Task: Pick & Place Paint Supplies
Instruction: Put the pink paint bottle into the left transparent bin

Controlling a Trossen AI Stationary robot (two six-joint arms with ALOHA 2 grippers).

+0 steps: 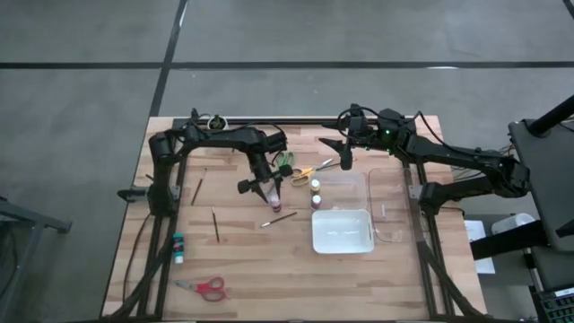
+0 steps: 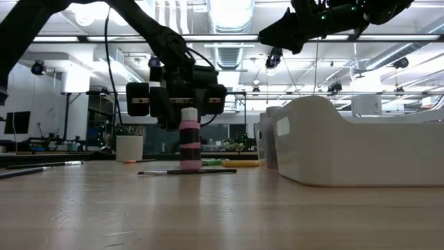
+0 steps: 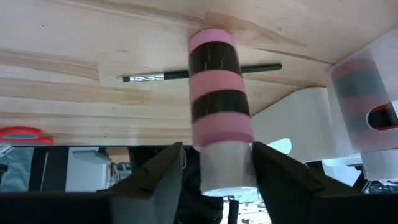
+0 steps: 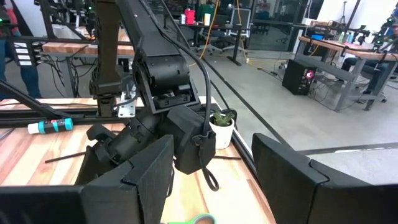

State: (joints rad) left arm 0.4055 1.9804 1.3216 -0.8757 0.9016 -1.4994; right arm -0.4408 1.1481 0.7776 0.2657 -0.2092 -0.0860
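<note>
A pink-and-black paint bottle is seen upright on the desk near its centre, its cap flanked by the left gripper's parted fingers, while the right gripper is held spread, empty, toward one o'clock.

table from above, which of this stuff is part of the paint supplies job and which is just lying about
Job:
pink-and-black paint bottle at the left end effector
teal bottle
red scissors
yellow scissors
brushes

Lying about:
white tray
clear bin
small potted plant
</note>
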